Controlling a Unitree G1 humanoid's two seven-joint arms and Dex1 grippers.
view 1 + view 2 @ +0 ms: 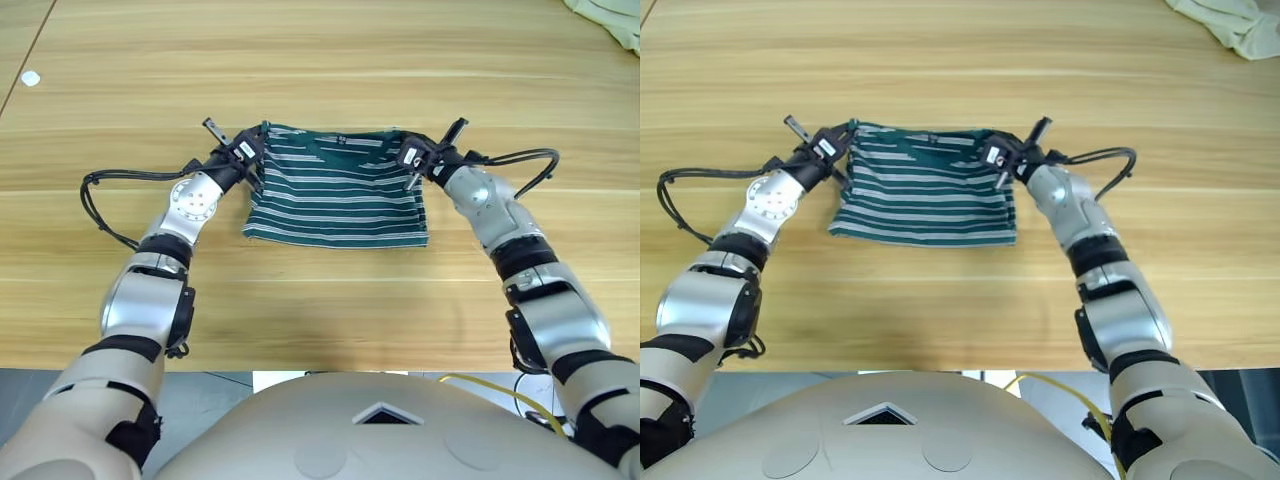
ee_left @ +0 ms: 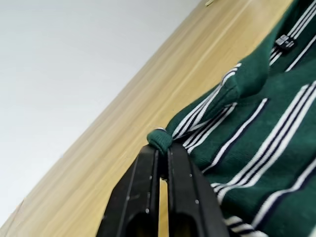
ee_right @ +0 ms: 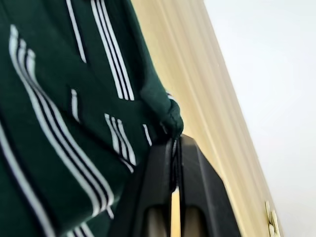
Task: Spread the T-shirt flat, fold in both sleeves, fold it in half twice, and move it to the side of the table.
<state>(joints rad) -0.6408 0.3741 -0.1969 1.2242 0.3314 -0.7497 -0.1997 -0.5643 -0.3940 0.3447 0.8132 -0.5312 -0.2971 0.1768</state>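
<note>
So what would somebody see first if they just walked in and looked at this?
The dark green T-shirt with white stripes, folded up in the middle of the wooden table. Next, the left claw and the right claw, each pinched shut on one of the shirt's far corners. A crumpled pale cloth sits at the table's far right corner.

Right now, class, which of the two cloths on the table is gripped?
The green striped T-shirt, pinched by the left gripper and right gripper; the pale cloth lies untouched at the far right corner.
</note>
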